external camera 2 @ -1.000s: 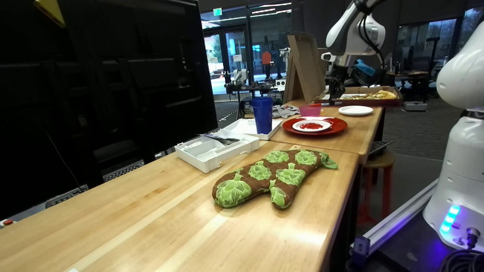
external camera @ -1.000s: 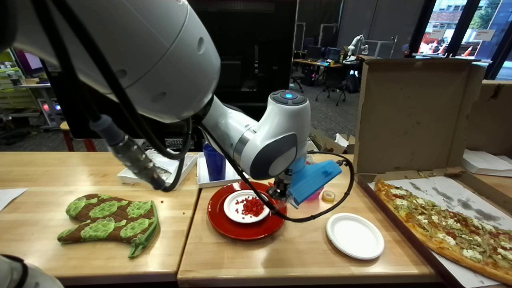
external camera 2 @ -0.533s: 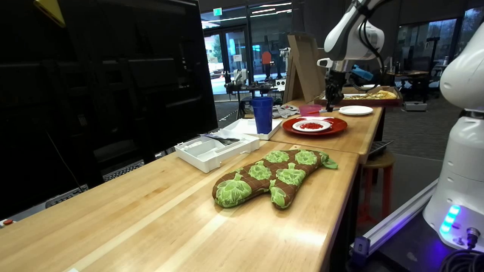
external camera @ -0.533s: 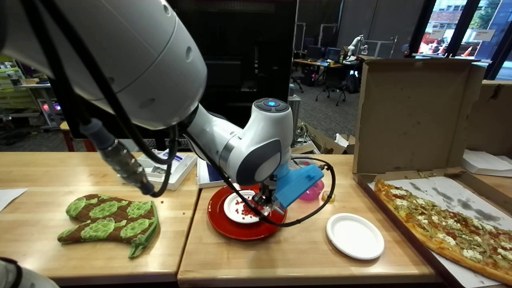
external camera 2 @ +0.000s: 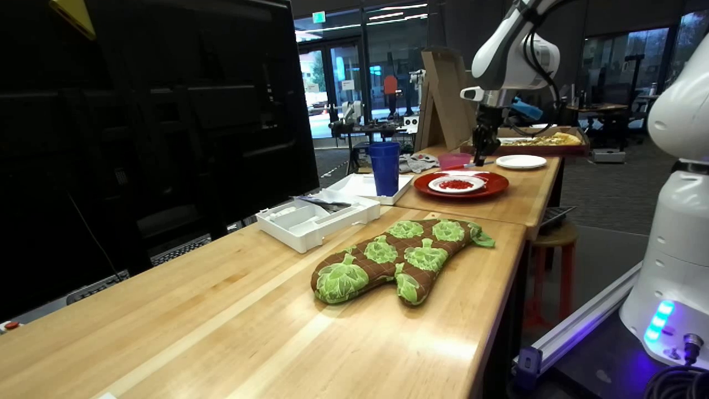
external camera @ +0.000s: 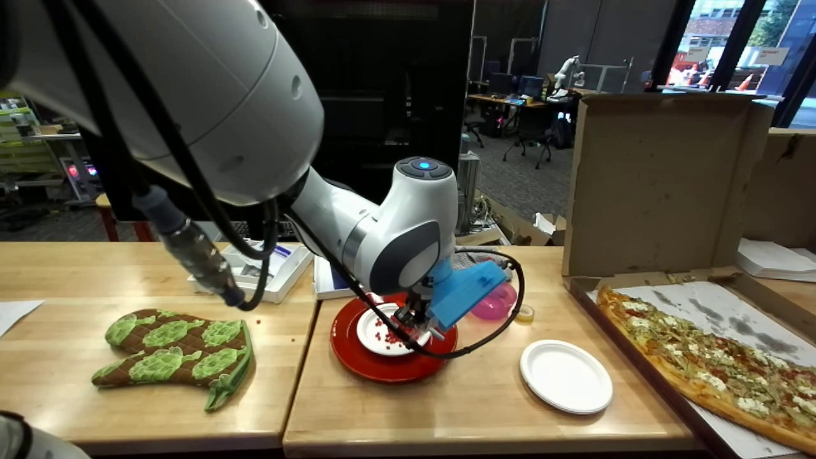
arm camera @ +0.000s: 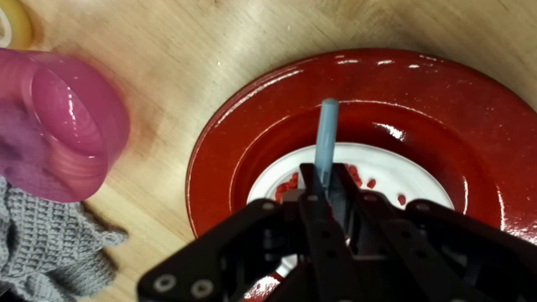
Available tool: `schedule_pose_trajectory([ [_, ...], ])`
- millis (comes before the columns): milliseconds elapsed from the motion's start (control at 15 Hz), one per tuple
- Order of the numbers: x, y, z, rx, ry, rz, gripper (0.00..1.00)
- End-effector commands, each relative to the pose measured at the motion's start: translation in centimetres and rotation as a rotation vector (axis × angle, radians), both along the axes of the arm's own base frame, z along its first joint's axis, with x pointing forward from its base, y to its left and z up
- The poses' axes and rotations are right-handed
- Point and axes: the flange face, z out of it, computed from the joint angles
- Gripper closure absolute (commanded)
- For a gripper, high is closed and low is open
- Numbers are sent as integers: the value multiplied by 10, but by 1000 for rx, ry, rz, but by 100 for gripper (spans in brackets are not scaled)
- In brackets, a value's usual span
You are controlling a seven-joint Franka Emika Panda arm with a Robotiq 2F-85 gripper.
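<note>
Slender utensil point(arm camera: 327, 134) in the grasp of the tool point(arm camera: 323, 174); the jaws are clamped on its handle, whose blue-grey tip juts beyond them in the wrist view; its red opposite end shows in an exterior view; both hang above a red plate point(arm camera: 377, 79); on this plate, a small white plate point(arm camera: 402, 173) bearing scattered red bits point(arm camera: 287, 186); near it on the desk point(external camera: 484, 414), a translucent pink bowl point(arm camera: 107, 121), with a grey knitted cloth point(arm camera: 46, 239) and a tape roll point(arm camera: 20, 25) just beside the bowl; farther out, a stack of white plates point(external camera: 566, 376), a pizza point(external camera: 707, 363) in an open cardboard box point(external camera: 663, 185), and a patterned oven mitt point(external camera: 178, 350); a blue cup point(external camera 2: 384, 169) stands upright on a white tray point(external camera 2: 354, 184).
</note>
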Motion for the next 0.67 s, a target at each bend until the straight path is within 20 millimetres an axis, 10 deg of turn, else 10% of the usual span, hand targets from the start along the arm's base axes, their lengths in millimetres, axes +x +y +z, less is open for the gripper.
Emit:
schedule_pose_trajectory([
  [0, 10, -3, -1, 18, 1, -21, 97],
  [600, 44, -28, -12, 115, 25, -138, 97],
])
